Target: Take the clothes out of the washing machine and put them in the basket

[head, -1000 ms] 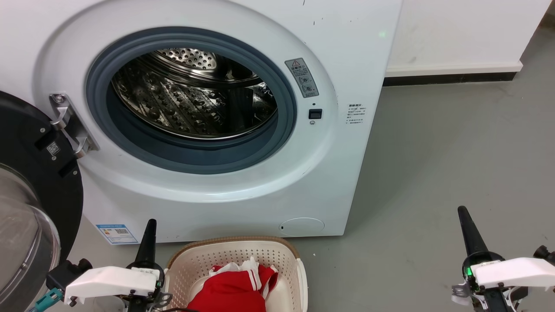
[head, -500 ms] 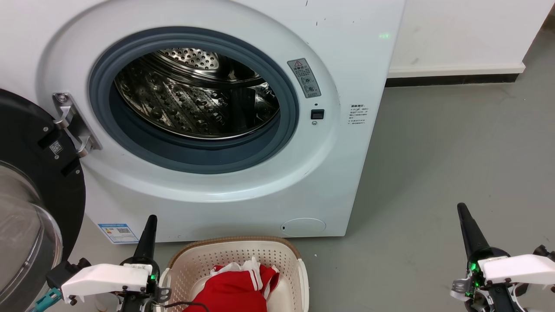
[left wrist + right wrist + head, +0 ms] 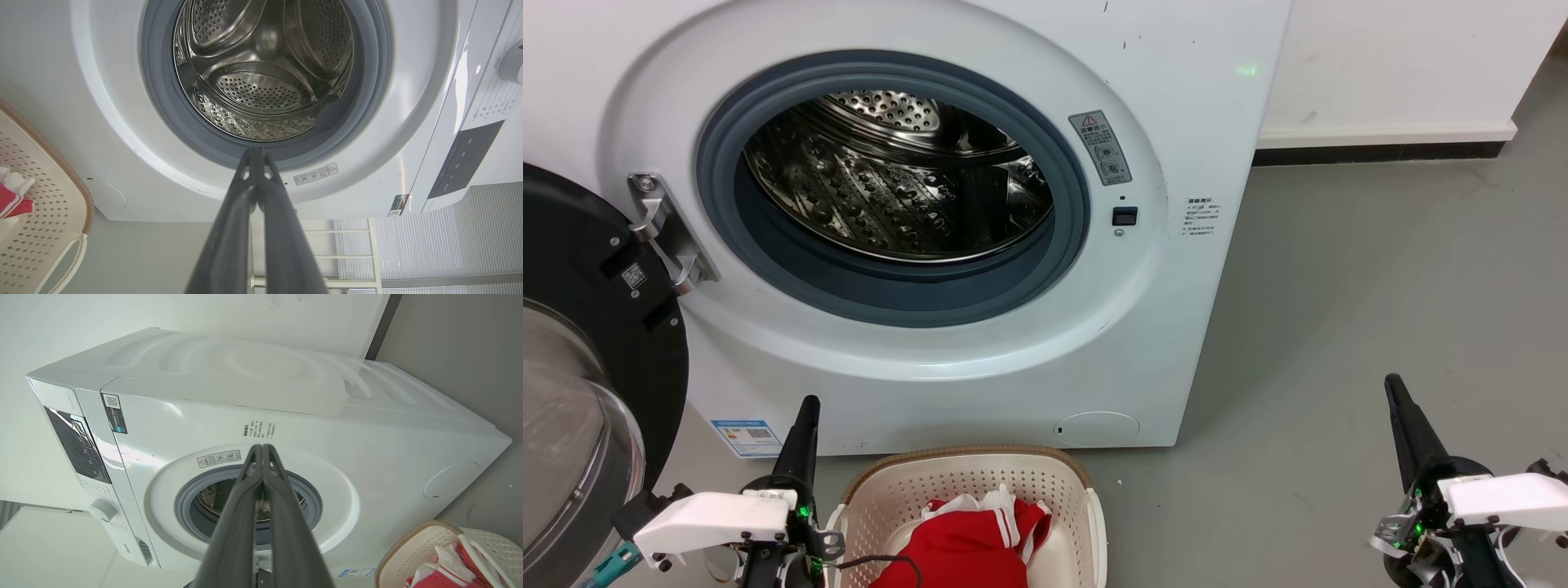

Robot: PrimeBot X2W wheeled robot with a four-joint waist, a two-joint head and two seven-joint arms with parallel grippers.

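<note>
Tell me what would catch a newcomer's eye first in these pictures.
The washing machine dominates the head view, its door standing open at left and its steel drum gleaming. Below it, bright red clothes lie in the cream basket at the bottom edge.

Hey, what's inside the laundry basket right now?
Red clothes with white stripes lie in the basket. They cover part of its bottom, so anything underneath is hidden.

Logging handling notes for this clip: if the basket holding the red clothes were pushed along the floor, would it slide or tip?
Probably slides: the basket looks like thin perforated plastic on smooth floor. Tipping seems unlikely; it sits wide and low, the clothes lying inside.
</note>
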